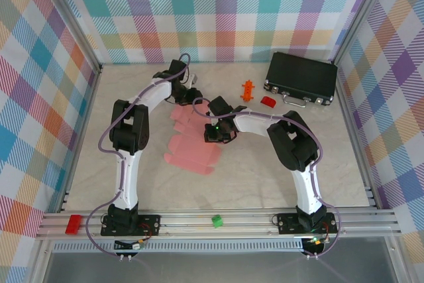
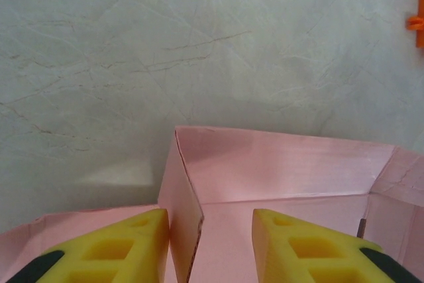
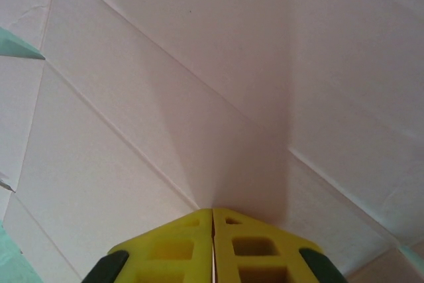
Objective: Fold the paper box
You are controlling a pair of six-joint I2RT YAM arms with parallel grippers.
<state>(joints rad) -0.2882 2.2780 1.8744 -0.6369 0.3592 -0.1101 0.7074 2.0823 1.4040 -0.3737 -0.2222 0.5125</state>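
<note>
The right gripper (image 3: 212,212) enters at 6 o'clock, its two yellow fingers (image 3: 169,246) pressed flat together with only a hairline seam between them. Their tips rest against the salmon-pink card of the paper box (image 3: 199,64). Straight creases cross the card from 10 o'clock down toward 5 o'clock. A soft shadow rises from the tips toward 1 o'clock. Pale green slivers of table (image 3: 16,46) show at 9 and 7 o'clock.

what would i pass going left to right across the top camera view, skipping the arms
red block on the front rail → pink paper box → orange plastic piece → black case
</note>
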